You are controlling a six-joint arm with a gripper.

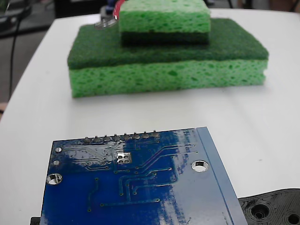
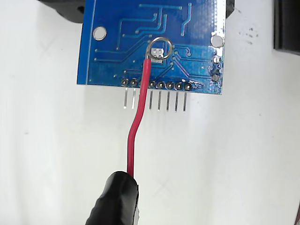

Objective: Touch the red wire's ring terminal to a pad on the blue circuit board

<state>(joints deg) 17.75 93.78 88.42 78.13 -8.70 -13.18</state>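
Gripper [image 2: 117, 199] holds red wire [image 2: 138, 112]; ring terminal [image 2: 159, 48] frames pad [image 2: 158, 51].

Two green sponges [image 1: 168, 61] lie stacked on the white table [image 1: 262, 112] — the small one atop the large. A black holed part [image 1: 272, 208] sits at the fixed view's bottom right.

Robot body visible in the wrist view only. The tool [image 2: 116, 199] appears as a single black finger at the lower edge of the picture. Its surface is smooth with a slight sheen, as of tape or a rubber sleeve, and shows shallow creases. The tip is rounded and blunt. No screws, markings or cables are discernible on it.
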